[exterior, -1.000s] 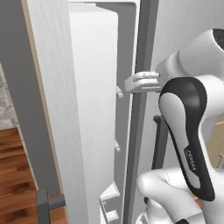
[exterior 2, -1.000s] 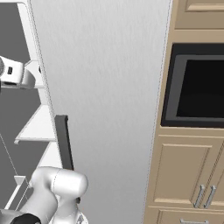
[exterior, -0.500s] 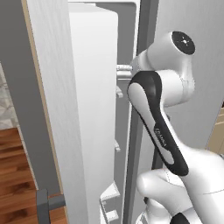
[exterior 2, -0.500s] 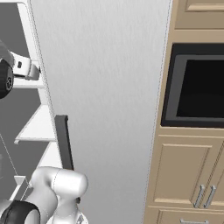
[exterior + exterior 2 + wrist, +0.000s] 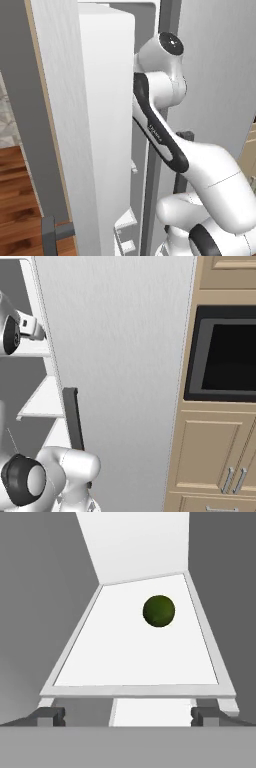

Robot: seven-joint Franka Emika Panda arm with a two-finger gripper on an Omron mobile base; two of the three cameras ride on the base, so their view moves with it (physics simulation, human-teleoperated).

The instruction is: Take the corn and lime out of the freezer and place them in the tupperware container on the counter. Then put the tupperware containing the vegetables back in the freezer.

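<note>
The lime (image 5: 159,611) is located on a white shelf (image 5: 125,662) inside the freezer (image 5: 120,381), toward the far right part of that shelf, and is touched by nothing. The gripper (image 5: 129,716) is positioned at the near edge of the shelf, well short of the lime; its fingertips (image 5: 47,716) are spread wide apart and nothing is held between them. The arm (image 5: 160,135) is extended into the open freezer beside the door's dark handle (image 5: 74,421)
</note>
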